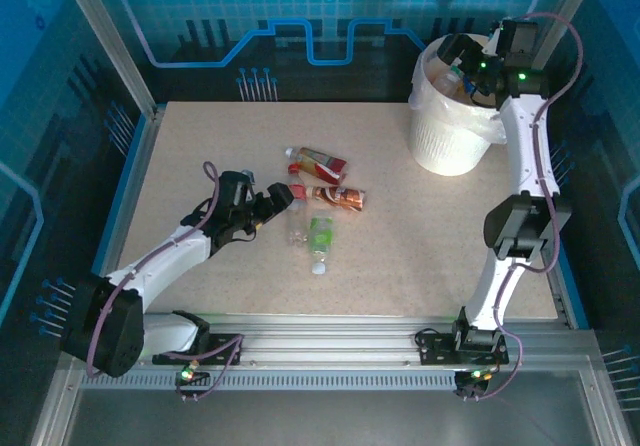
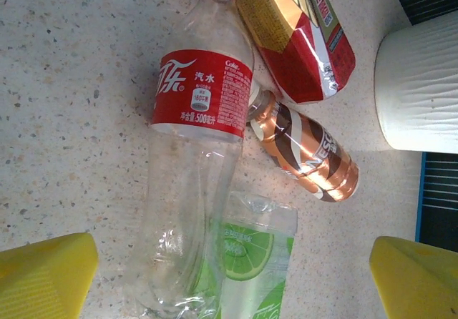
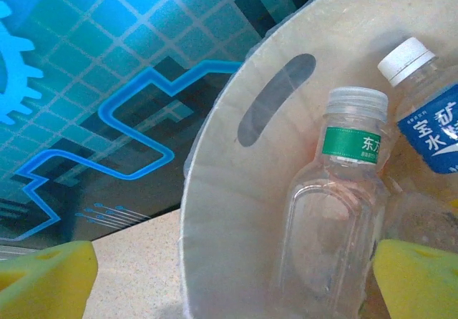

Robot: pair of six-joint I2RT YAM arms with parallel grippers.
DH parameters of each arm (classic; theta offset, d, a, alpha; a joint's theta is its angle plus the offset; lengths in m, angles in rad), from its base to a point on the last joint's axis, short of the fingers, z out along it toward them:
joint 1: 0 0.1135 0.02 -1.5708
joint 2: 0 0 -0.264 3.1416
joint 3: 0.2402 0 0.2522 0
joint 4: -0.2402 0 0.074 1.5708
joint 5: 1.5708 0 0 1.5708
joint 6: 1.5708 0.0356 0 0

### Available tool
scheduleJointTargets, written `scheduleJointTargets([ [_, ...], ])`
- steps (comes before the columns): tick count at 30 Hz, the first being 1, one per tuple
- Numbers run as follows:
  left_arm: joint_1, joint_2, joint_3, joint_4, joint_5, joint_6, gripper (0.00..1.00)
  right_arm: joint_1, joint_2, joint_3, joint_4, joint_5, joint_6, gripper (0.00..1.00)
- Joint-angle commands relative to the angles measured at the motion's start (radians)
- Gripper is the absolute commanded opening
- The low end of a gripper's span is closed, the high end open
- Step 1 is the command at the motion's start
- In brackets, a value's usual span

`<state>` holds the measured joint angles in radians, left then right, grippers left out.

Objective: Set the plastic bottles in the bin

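Standing wide apart, the jaws of the left gripper [image 1: 272, 204] hold nothing. In the left wrist view its yellow fingertips [image 2: 43, 280] sit at the lower corners, and neither touches a bottle.

Four plastic bottles lie in a cluster on the table [image 1: 200, 166], between and ahead of these jaws:
- **Clear bottle with a red label** [image 2: 204, 94]: it lies lengthwise roughly along the jaws' midline, its red cap pointing away from them.
- **Green lime-label bottle** [image 2: 254, 254]: it lies just beside the clear bottle, toward the right-hand fingertip, and the clear bottle's body partly overlaps it.
- **Copper-coloured bottle** [image 2: 308, 151]: it lies slantwise farther ahead, touching the clear bottle near its label.
- **Red-and-gold wrapped bottle** [image 2: 297, 33]: it lies beyond the copper-coloured one.

The bin [image 1: 445, 141] stands ahead and to the right of the left jaws, well apart from the cluster.

The right gripper [image 1: 468, 64] hangs over the bin's mouth with its jaws equally wide and nothing clamped between them. In the right wrist view its own fingertips [image 3: 43, 283] frame the bin's inner wall and slot handle.

Two more bottles lie inside the bin:
- **Green-banded clear bottle** [image 3: 336, 219]: it lies between the jaws, nearer the right-hand fingertip.
- **Blue-label bottle with a white cap** [image 3: 429, 119]: it lies just beside the green-banded one, farther to that side.
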<state>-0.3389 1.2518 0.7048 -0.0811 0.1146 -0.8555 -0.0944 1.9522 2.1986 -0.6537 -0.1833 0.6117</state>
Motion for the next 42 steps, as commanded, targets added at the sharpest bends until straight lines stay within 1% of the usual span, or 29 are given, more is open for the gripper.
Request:
scheduleJointTargets([
  [1, -0.017, 0.022, 0.002, -0.011, 0.023, 0.038, 0.99, 0.022, -0.087, -0.054, -0.002, 0.025, -0.058, 1.00],
  [4, -0.034, 0.032, 0.022, -0.034, 0.003, 0.057, 0.99, 0.036, -0.154, -0.125, 0.018, 0.028, -0.090, 1.00],
  [9, -0.071, 0.050, 0.053, -0.085, -0.072, 0.083, 0.99, 0.045, -0.297, -0.275, 0.086, -0.019, -0.136, 1.00],
  [17, -0.119, 0.123, 0.098, -0.124, -0.109, 0.119, 0.99, 0.048, -0.538, -0.551, 0.192, -0.095, -0.181, 1.00],
  [20, -0.132, 0.157, 0.114, -0.126, -0.110, 0.126, 0.99, 0.051, -0.646, -0.688, 0.251, -0.054, -0.139, 1.00],
  [23, -0.152, 0.196, 0.132, -0.128, -0.111, 0.134, 0.99, 0.057, -0.755, -0.826, 0.309, -0.028, -0.146, 1.00],
  [26, -0.171, 0.244, 0.164, -0.148, -0.137, 0.149, 0.99, 0.060, -0.827, -0.916, 0.314, -0.047, -0.175, 1.00],
  [29, -0.192, 0.286, 0.200, -0.169, -0.173, 0.170, 0.99, 0.061, -0.874, -1.000, 0.327, -0.065, -0.237, 1.00],
  [31, -0.203, 0.311, 0.221, -0.191, -0.203, 0.175, 0.96, 0.060, -0.900, -1.041, 0.321, -0.098, -0.269, 1.00],
  [33, -0.210, 0.333, 0.233, -0.220, -0.241, 0.164, 0.93, 0.059, -0.913, -1.065, 0.318, -0.109, -0.255, 1.00],
  [36, -0.210, 0.355, 0.225, -0.242, -0.289, 0.125, 0.86, 0.060, -0.911, -1.076, 0.301, -0.120, -0.246, 1.00],
  [38, -0.208, 0.363, 0.213, -0.237, -0.302, 0.096, 0.79, 0.059, -0.907, -1.084, 0.305, -0.137, -0.234, 1.00],
  [42, -0.208, 0.390, 0.216, -0.221, -0.297, 0.082, 0.76, 0.064, -0.897, -1.101, 0.329, -0.164, -0.217, 1.00],
])
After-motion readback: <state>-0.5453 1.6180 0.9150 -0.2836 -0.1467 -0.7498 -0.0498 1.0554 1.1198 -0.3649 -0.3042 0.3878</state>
